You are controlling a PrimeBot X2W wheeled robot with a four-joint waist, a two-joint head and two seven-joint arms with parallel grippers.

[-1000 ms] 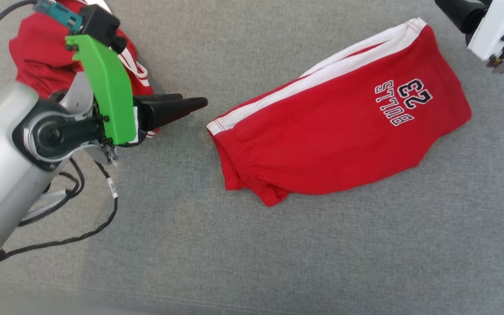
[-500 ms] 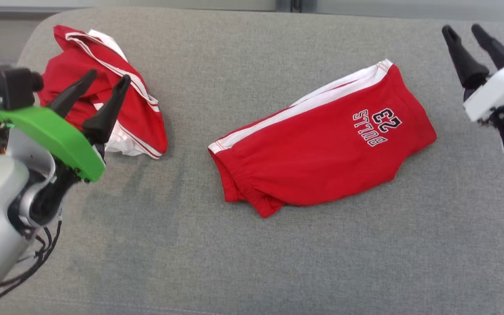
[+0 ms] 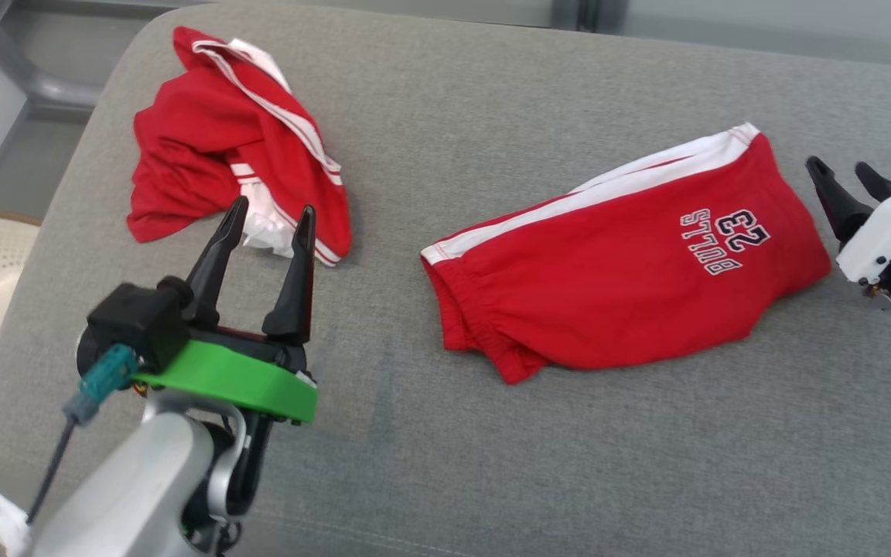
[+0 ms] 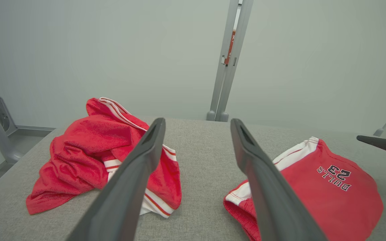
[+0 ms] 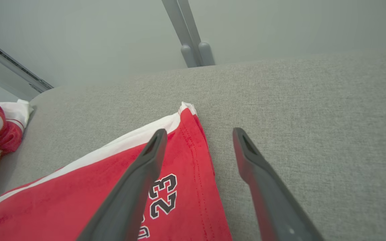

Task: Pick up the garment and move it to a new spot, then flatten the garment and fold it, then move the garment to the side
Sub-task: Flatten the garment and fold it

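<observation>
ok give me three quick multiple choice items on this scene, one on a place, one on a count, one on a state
1. Where is the crumpled garment relative to the folded shorts?
A. on top of them
B. to the robot's left, apart from them
C. to the robot's right

2. How many red garments lie on the grey cushion?
A. one
B. two
C. four

3. What state is the left gripper in?
A. open, holding nothing
B. shut on the shorts
C. shut on the crumpled garment

Answers:
1 B: in the head view, bare cushion shows between the two.
2 B: the crumpled one and the folded shorts are both red with white stripes.
3 A: in the left wrist view its fingers stand spread and grip nothing.
</observation>
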